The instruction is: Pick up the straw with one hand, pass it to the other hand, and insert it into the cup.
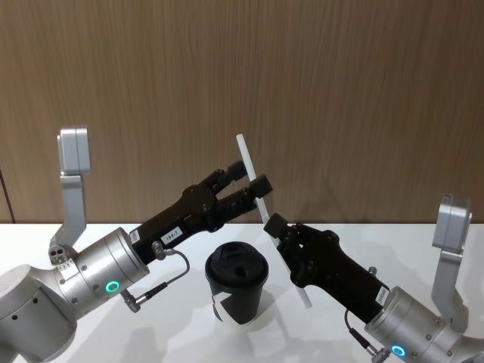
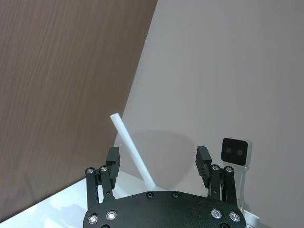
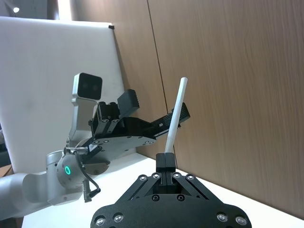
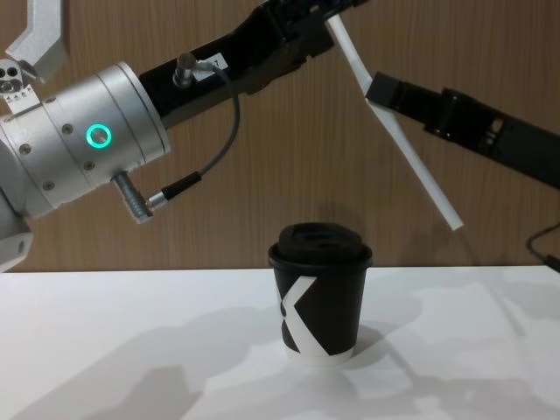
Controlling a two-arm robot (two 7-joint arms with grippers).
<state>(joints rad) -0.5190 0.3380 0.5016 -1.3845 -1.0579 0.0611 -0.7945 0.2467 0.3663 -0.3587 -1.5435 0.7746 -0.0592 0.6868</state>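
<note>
Left gripper (image 1: 252, 178) above and left of the cup (image 1: 238, 291), fingers apart with the straw (image 4: 411, 153) between them, cup upright on the white table (image 4: 131, 332), lid on, straw tilted above it, outside, right gripper (image 1: 274, 225) above-right of the cup, clamped on the straw.

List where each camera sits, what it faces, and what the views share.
Head: up high, looking forward and down at the cup; left gripper and right gripper meet at the straw.
Chest: lower, looking across the table, cup side-on; both grippers above it.
Left wrist: behind its own open gripper, straw in the gap.
Right wrist: behind its own gripper, shut on the straw, facing the left gripper.
Shared: the straw in all four; head and chest, the cup.
</note>
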